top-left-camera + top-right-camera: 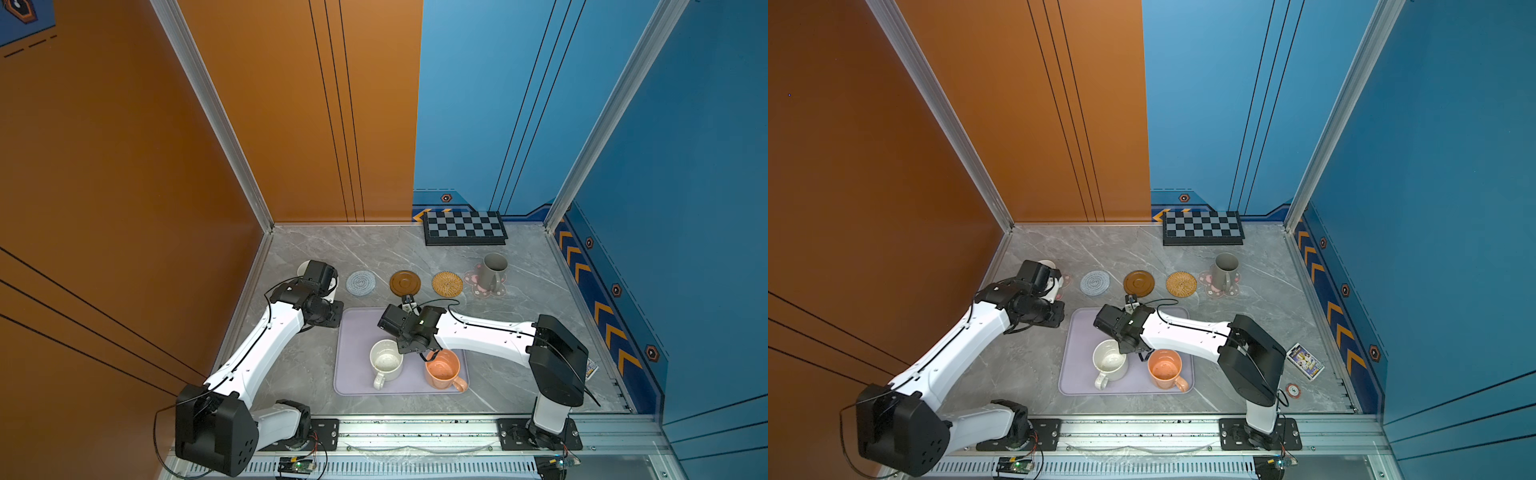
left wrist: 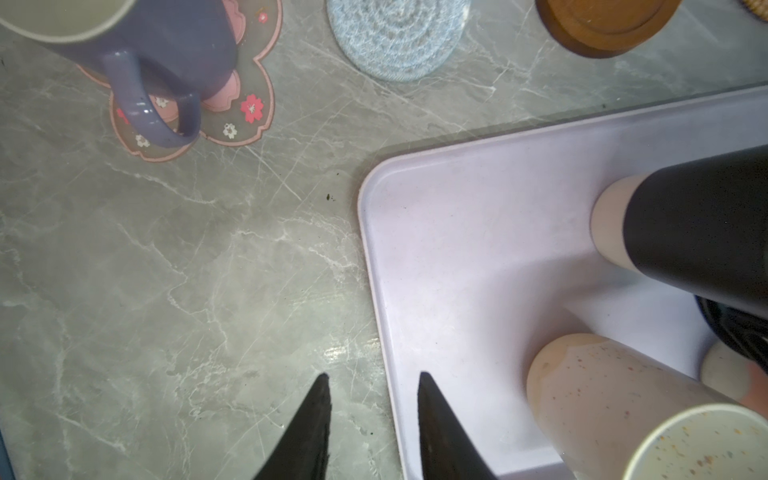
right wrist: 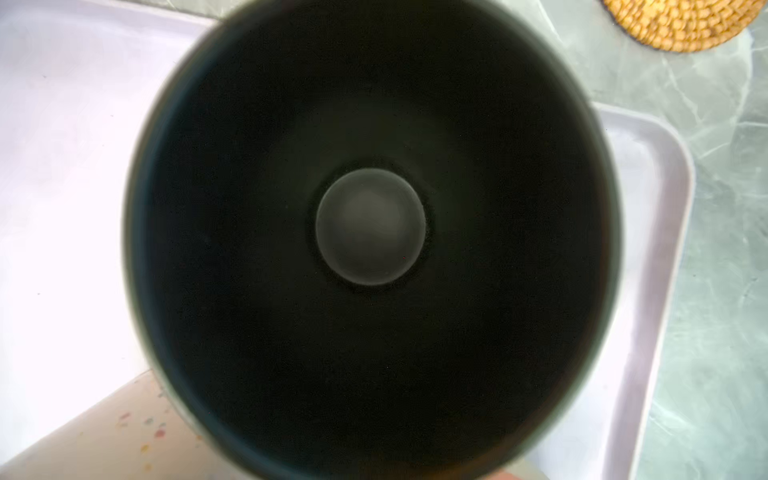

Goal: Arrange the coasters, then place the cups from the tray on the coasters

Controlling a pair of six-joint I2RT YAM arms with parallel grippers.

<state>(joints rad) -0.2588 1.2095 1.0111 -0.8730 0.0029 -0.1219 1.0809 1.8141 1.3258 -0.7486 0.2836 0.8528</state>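
Hanging over the far edge of the large pale lavender rectangular tray (image 1: 353, 332) in both top views, the right pincer (image 1: 408, 300) points down at a slant, clenched. Behind it on the tray stand the white speckled ceramic mug (image 1: 386, 359) and the orange ceramic mug (image 1: 442, 368), handles toward the robot. Beyond it, a row of coasters runs left to right: round grey-white spiral mat (image 1: 360, 282), brown wooden disc (image 1: 405, 283), tan woven rattan round (image 1: 447, 284), then a pink flower-shaped mat (image 1: 482, 293) bearing the grey ceramic mug (image 1: 492, 270). Bare grey marble-patterned tabletop (image 1: 374, 253) lies between that row and the black-and-grey chequered board (image 1: 465, 228) at the blue back wall (image 1: 478, 124).

From the left wrist, the left pincer (image 2: 372, 378) is released, its black fingers (image 2: 316, 424) apart above the tray's left rim. Ahead of it the lavender mug with cream inside (image 2: 178, 33) stands on the second pink flower-shaped mat (image 2: 249, 124), handle turned back toward the pincer, open marble between.

From the right wrist, the black ceramic mug (image 3: 370, 228) stands upright on the tray directly beneath, mouth filling the view; the fingers are hidden, so whether they pinch it cannot be told.
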